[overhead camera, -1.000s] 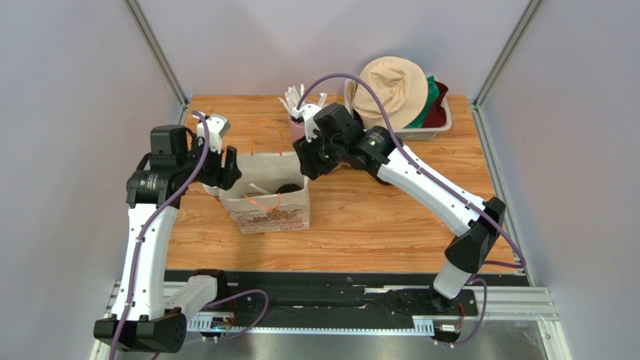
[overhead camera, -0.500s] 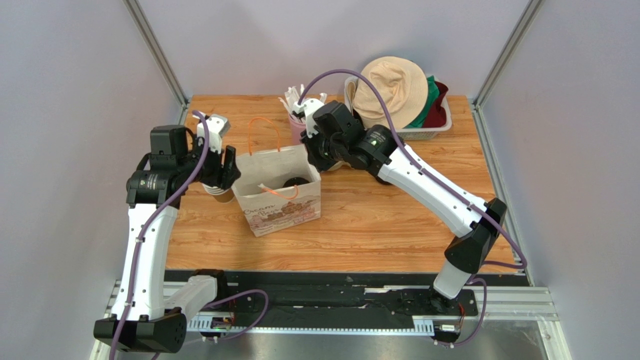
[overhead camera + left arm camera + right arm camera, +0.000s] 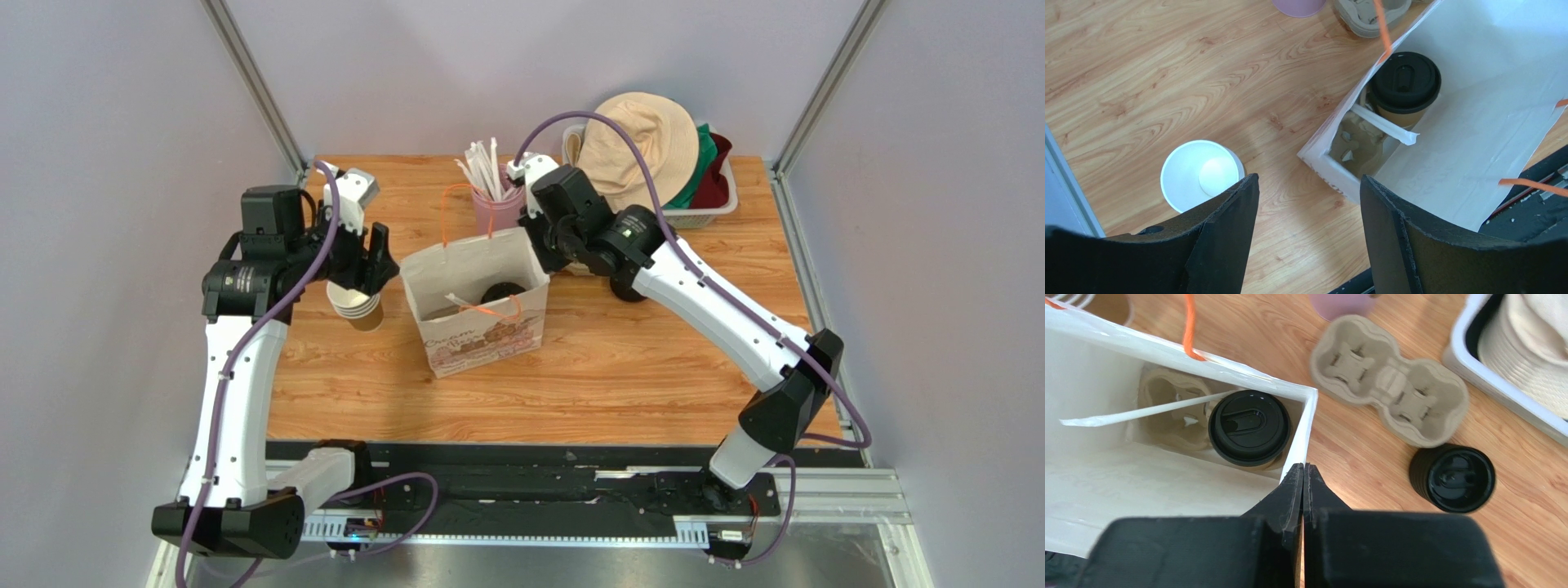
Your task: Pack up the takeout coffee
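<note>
Since the takeout coffee (image 3: pixel 1401 114) inside the paper bag (image 3: pixel 1168 471) is in a paper cup, its thin wall probably crushes easily; grasp below the lid (image 3: pixel 1404 79). Right gripper (image 3: pixel 1303 478) pinches the bag's rim; left gripper (image 3: pixel 1309 187) gapes empty beside the bag.

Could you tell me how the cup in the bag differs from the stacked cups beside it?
The bagged cup has a black lid; the stacked cups are lidless, white inside. The bagged cup sits in a carrier; the stacked cups stand on the table. Both are upright brown paper.

Pale lilac walls (image 3: pixel 515 61), wooden table (image 3: pixel 638 355)
</note>
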`<state>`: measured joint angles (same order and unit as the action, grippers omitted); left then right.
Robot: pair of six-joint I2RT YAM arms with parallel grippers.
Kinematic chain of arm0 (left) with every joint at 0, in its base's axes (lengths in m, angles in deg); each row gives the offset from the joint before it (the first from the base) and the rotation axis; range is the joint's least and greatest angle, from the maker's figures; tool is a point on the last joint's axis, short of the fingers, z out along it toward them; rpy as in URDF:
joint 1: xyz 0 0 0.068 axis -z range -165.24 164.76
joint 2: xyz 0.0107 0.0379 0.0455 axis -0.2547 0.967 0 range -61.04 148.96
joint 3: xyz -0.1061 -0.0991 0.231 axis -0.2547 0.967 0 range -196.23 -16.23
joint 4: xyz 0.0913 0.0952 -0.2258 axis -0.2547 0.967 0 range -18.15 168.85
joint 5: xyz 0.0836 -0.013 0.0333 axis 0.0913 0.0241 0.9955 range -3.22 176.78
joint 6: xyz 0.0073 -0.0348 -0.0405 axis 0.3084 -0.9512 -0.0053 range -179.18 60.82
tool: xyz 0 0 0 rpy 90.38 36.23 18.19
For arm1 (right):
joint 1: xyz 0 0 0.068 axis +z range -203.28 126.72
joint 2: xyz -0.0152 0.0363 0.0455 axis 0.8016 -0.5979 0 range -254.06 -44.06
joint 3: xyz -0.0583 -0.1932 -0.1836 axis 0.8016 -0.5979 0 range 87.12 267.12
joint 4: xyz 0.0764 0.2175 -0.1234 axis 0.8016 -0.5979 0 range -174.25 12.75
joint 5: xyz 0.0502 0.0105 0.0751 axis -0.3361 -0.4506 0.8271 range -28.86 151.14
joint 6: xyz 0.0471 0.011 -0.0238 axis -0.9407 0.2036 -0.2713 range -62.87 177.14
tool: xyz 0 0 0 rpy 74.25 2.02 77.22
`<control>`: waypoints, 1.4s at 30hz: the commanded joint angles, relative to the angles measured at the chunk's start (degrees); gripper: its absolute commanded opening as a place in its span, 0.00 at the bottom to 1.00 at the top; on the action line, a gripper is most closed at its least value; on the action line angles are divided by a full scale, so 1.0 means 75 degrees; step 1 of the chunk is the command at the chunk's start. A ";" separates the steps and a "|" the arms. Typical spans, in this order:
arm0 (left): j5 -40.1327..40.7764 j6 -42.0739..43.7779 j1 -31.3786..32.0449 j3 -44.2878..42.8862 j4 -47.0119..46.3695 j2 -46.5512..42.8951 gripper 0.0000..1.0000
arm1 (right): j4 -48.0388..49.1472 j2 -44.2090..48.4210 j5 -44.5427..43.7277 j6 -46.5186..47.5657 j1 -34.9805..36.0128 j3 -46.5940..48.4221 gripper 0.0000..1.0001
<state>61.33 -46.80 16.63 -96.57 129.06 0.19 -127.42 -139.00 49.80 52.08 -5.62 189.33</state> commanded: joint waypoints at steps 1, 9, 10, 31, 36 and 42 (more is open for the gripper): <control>-0.0285 0.0166 0.0032 -0.0468 -0.0128 0.0237 0.70 | 0.0349 0.0891 -0.0446 0.0171 -0.0400 -0.0397 0.00; -0.0309 0.0095 0.0114 -0.0773 -0.0175 0.0589 0.70 | 0.0104 0.1361 -0.0539 0.0358 -0.0870 -0.0959 0.00; -0.0298 0.0084 0.0149 -0.0796 -0.0187 0.0590 0.70 | 0.0104 0.1408 -0.0563 0.0358 -0.0951 -0.0995 0.00; 0.0065 0.0002 0.0676 -0.1300 -0.0198 0.1175 0.71 | -0.0189 0.2416 -0.0669 0.0476 -0.1503 -0.2050 0.00; 0.0170 0.0025 0.0747 -0.1417 -0.0187 0.1269 0.74 | -0.0224 0.2439 -0.0400 0.0557 -0.1538 -0.1934 0.47; 0.0334 0.0014 0.0759 -0.1932 -0.0128 0.1293 0.83 | -0.0260 0.2662 -0.0155 0.0955 -0.2005 -0.1233 0.84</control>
<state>62.77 -46.82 21.92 -106.34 129.22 10.18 -130.42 -122.06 46.77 56.51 -17.58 174.49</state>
